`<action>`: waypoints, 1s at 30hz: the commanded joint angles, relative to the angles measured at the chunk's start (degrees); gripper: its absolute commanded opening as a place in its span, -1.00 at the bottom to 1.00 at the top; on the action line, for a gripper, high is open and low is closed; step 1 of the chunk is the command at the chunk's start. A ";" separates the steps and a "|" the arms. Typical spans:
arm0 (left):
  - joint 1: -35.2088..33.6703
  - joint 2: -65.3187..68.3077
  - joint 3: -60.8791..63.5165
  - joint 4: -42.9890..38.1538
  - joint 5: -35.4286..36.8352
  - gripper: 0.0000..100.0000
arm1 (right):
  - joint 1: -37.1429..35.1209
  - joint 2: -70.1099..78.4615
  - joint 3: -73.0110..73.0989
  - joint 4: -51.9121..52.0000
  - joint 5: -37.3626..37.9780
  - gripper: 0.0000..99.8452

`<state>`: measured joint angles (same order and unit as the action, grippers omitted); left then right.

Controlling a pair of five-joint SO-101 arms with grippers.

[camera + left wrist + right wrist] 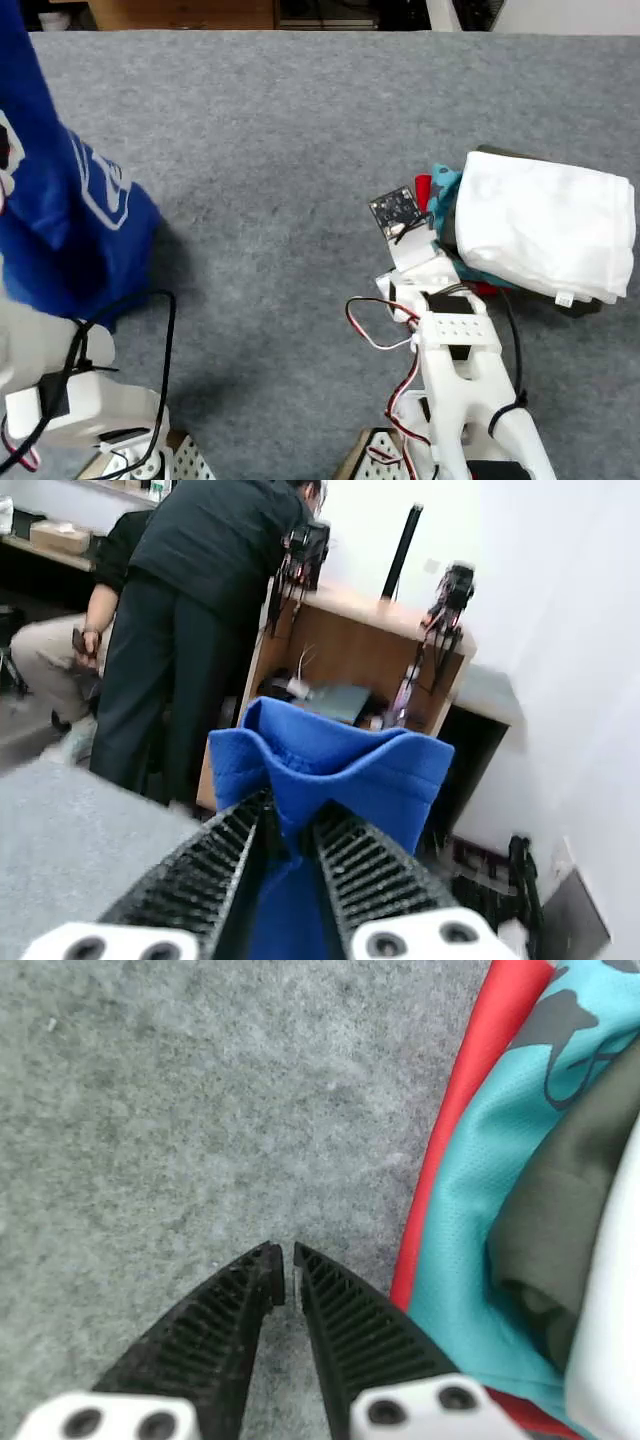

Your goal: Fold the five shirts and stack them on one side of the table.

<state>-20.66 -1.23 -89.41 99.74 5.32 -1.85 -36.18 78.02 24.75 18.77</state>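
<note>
Left fingers (pixel 220 850) pinch the blue shirt (pixel 330 770); right fingers (pixel 230 1310), closed empty, sit beside the stack (pixel 540 225).

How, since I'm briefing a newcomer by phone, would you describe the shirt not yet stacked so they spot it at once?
On the grey table, a folded stack lies at the right side. At the opposite edge, the left gripper holds up the blue shirt. It alone hangs unfolded, vivid blue with white print, while the others lie flat in the pile.
</note>
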 commanded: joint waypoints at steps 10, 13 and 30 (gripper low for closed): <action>-3.87 -0.48 28.22 -13.10 0.44 -0.96 | -18.95 -1.36 -17.54 19.60 7.38 -0.91; -6.86 -0.48 28.04 -9.93 0.00 -0.96 | -27.65 -1.27 -22.29 21.54 7.56 -0.76; -40.00 3.38 53.89 -7.21 -8.09 -0.96 | -47.25 39.43 -53.23 22.59 7.65 -0.65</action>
<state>-53.98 2.37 -40.09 96.04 -2.07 -46.42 -1.10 31.16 46.20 25.89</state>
